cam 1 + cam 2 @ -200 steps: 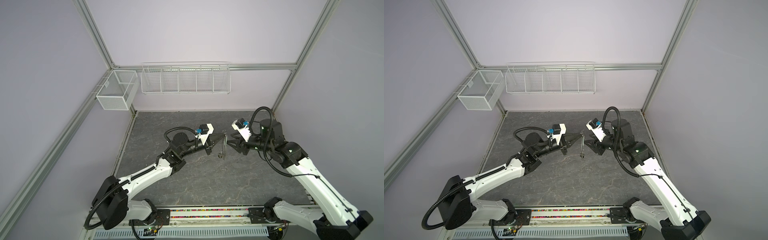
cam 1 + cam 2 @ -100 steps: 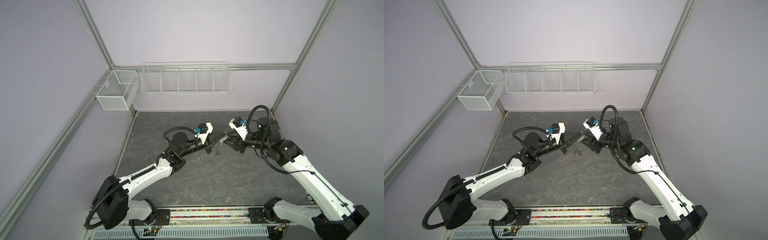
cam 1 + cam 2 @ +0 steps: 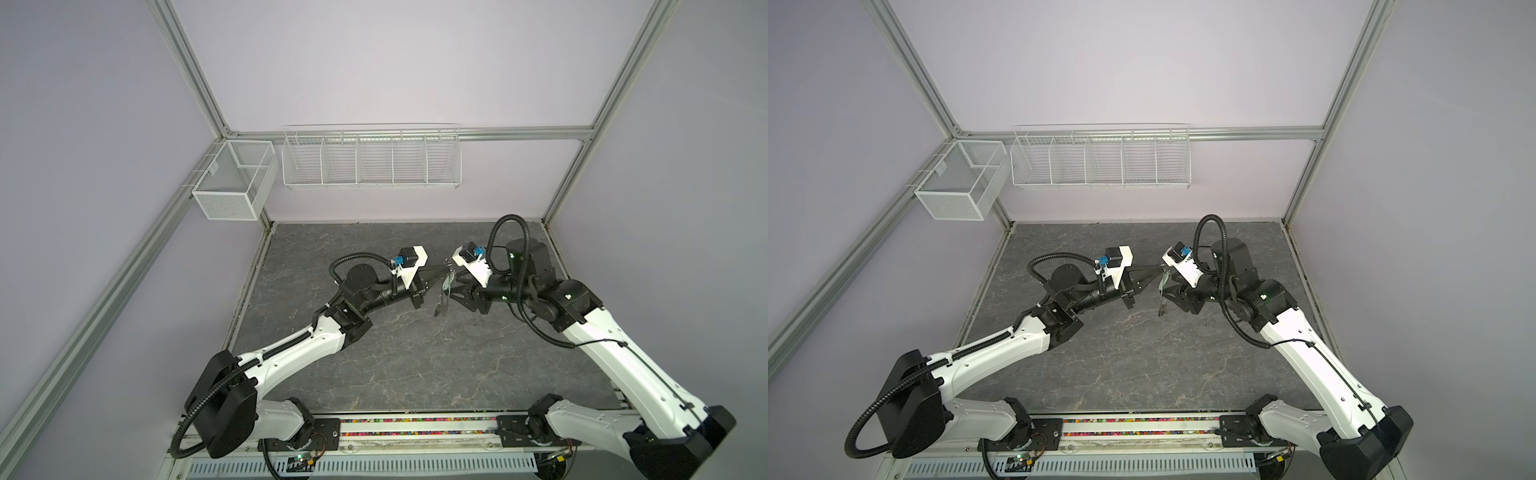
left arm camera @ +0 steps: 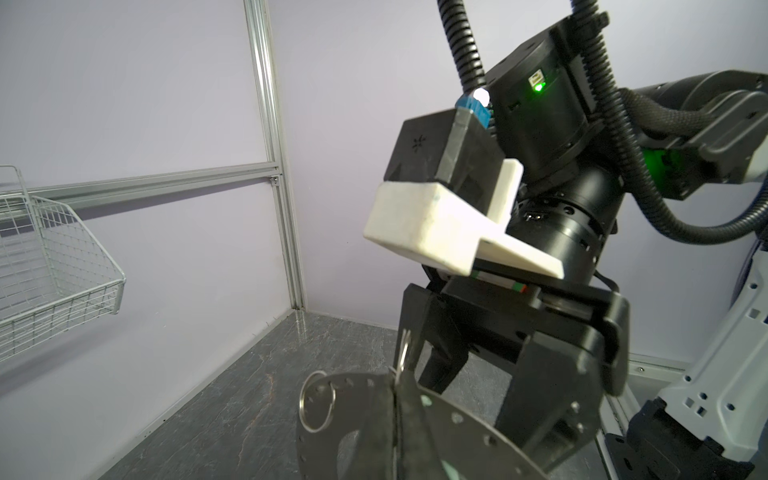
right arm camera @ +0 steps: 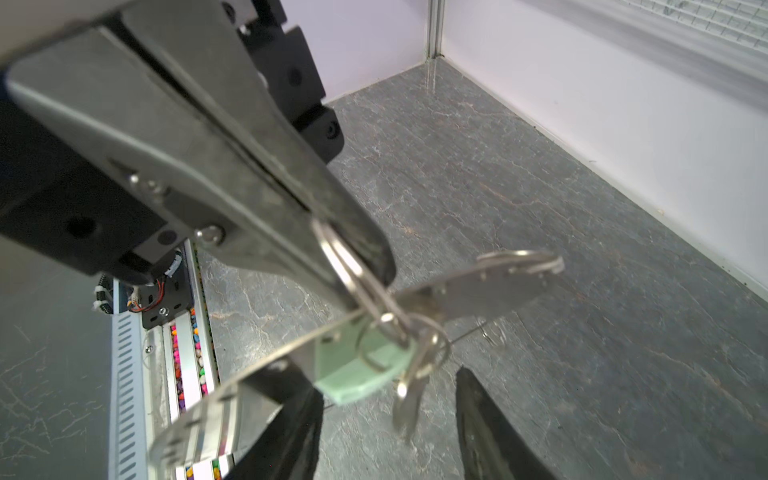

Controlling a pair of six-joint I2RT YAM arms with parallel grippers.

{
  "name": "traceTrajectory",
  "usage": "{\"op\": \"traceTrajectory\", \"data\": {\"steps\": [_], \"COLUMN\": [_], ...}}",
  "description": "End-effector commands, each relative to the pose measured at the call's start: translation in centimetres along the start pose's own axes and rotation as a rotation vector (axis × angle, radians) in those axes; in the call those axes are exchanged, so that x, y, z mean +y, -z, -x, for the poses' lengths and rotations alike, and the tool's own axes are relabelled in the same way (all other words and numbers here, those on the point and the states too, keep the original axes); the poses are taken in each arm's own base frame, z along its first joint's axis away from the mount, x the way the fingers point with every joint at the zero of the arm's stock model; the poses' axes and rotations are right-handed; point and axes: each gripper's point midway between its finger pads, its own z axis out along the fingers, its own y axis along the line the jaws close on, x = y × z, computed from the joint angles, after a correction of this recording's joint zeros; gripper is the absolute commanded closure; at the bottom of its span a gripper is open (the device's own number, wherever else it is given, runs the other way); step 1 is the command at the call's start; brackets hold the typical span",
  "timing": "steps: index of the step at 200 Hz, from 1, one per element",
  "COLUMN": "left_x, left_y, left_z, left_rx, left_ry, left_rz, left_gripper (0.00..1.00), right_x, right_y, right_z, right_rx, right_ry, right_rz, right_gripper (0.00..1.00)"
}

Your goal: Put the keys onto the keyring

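Keyring (image 5: 478,286) up in the air over the middle of the desk (image 3: 395,353), between the two wrists in both top views (image 3: 1163,286). Flat grey plate with small holes round the rim, nearly edge-on in the right wrist view. Beside it, the larger split ring, clamped by the left jaws, clenched tight on the metal.

Nearest the left wrist camera, the same plate (image 4: 465,428), with a thin wire split ring (image 4: 318,403) threaded through one rim hole. At the tip of the left jaws, a second, larger split ring (image 5: 353,270). Hanging below it, a pale greenish-white tag (image 5: 353,370) and one silver key (image 5: 409,401), both dangling under the plate. Other key not made out.

Just beyond, the right jaws, spread apart and grasping nothing, one tip to each side of the hanging key, not touching it. Behind them, a black camera housing (image 4: 419,153) on a white mount (image 4: 419,224), bearing a small moulded mark too faint to read. Green light (image 4: 539,86) glowing on the joint behind.

Farther back, on the far wall, a long white wire basket (image 3: 371,158) with dividers. At the left corner, a white mesh box (image 3: 232,183), hung on the frame rail above desk level.
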Motion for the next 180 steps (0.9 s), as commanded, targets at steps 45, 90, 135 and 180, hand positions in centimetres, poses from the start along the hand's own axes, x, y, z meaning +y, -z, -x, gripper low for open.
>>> {"op": "traceTrajectory", "data": {"steps": [45, 90, 135, 180], "left_x": [0.3, 0.4, 0.3, 0.2], "left_y": [-0.5, -0.6, -0.6, -0.5], "left_z": [1.9, 1.7, 1.8, 1.7], "left_rx": [-0.035, -0.03, -0.034, -0.028], "left_ry": [-0.035, -0.035, -0.03, -0.026], "left_rz": [0.0, 0.004, -0.002, -0.006], "left_gripper": [1.0, 1.0, 1.0, 1.0], "right_x": [0.3, 0.9, 0.1, -0.9], "right_y": [1.7, 1.1, 0.0, -0.4], "right_z": [2.1, 3.0, 3.0, 2.7], "right_rx": [-0.093, -0.126, -0.115, -0.096], "right_ry": [0.02, 0.003, -0.013, -0.005], "right_rz": [-0.013, 0.044, 0.034, -0.024], "right_gripper": [0.48, 0.49, 0.59, 0.84]}}
